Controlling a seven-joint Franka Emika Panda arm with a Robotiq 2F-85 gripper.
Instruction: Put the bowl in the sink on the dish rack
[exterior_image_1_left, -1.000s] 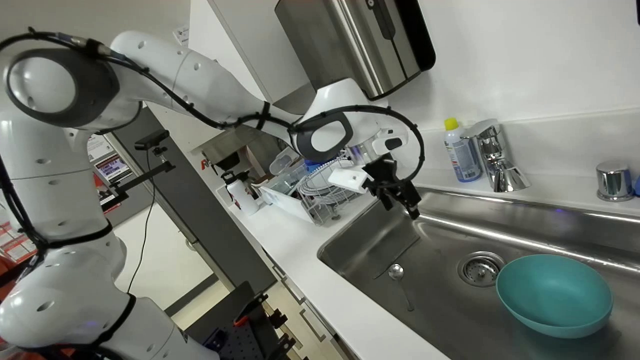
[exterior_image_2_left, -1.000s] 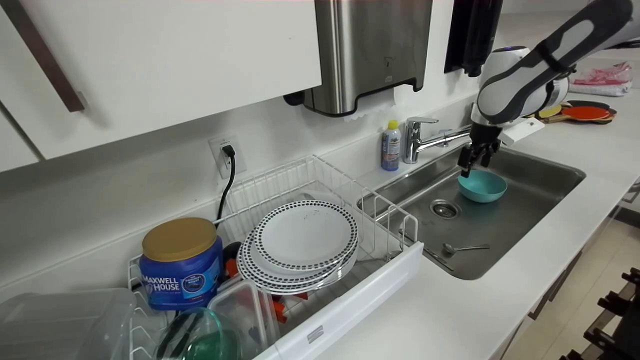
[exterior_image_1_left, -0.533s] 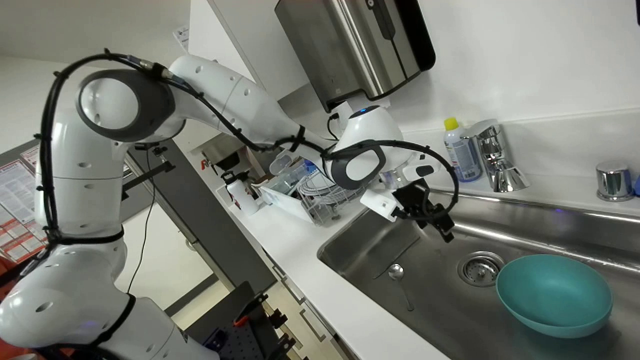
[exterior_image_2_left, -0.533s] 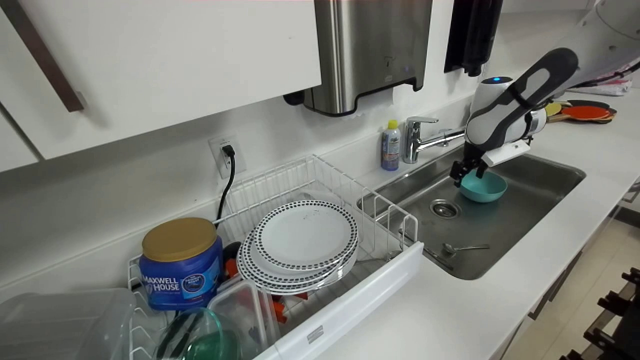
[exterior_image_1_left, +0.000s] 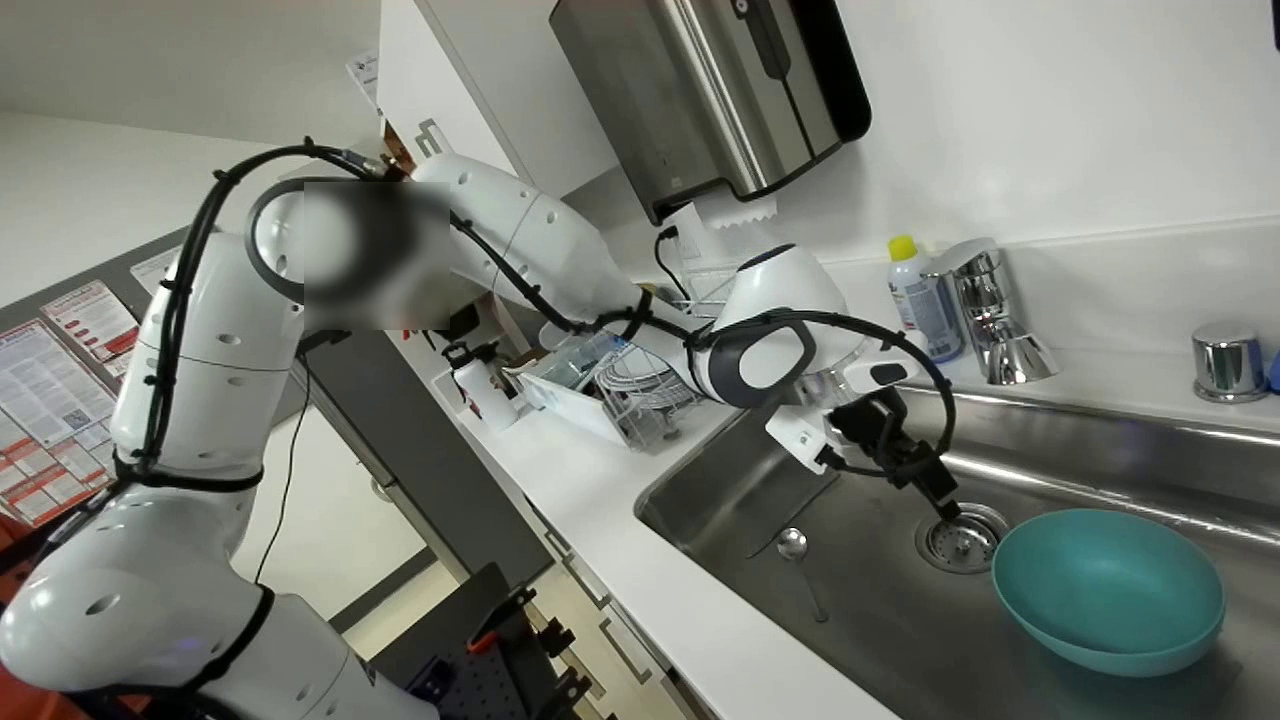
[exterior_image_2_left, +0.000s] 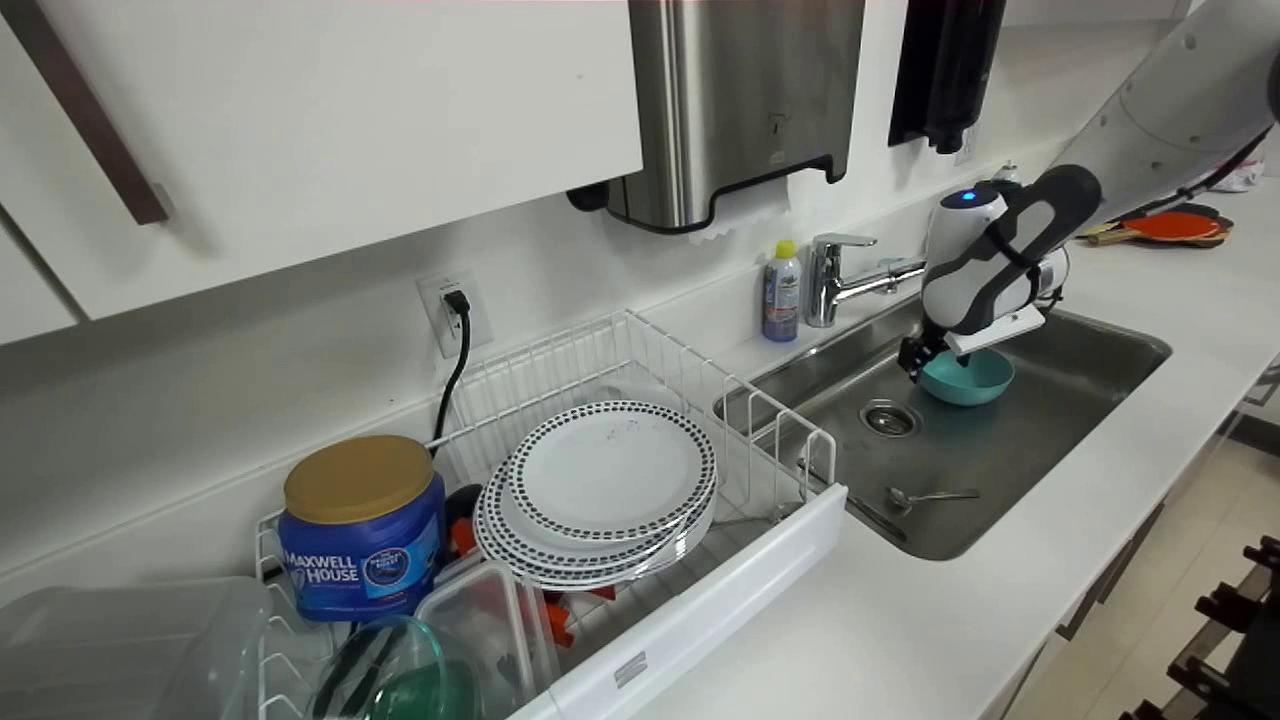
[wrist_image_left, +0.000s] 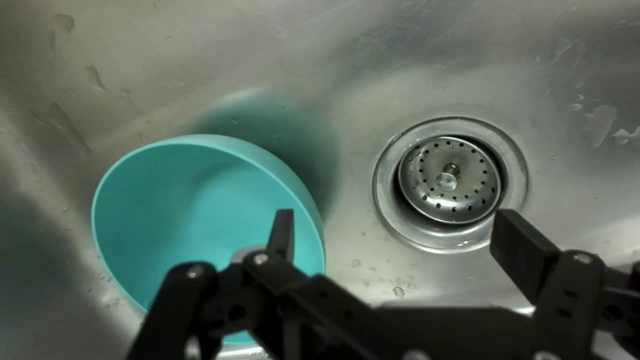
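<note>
The teal bowl (exterior_image_1_left: 1105, 590) sits upright on the floor of the steel sink (exterior_image_1_left: 880, 610), beside the round drain (exterior_image_1_left: 962, 540). It also shows in an exterior view (exterior_image_2_left: 968, 380) and in the wrist view (wrist_image_left: 195, 200). My gripper (exterior_image_1_left: 925, 487) is open and empty, above the sink near the drain. In the wrist view, the left finger overlaps the bowl's inside near its right rim and the right finger lies over the drain's lower edge; the gripper (wrist_image_left: 395, 220) looks apart from the bowl. The white wire dish rack (exterior_image_2_left: 700, 615) stands on the counter beside the sink.
The rack holds a stack of plates (exterior_image_2_left: 610, 480), a blue coffee canister (exterior_image_2_left: 362, 530) and clear containers (exterior_image_2_left: 130, 650). A faucet (exterior_image_2_left: 826, 280) and spray can (exterior_image_2_left: 782, 290) stand behind the sink. A spoon (exterior_image_1_left: 795, 548) lies in the sink. A towel dispenser (exterior_image_2_left: 740, 110) hangs above.
My gripper has moved down into the sink area, and rightward toward the drain and bowl in an exterior view. It stays open. The bowl and the rack have not moved.
</note>
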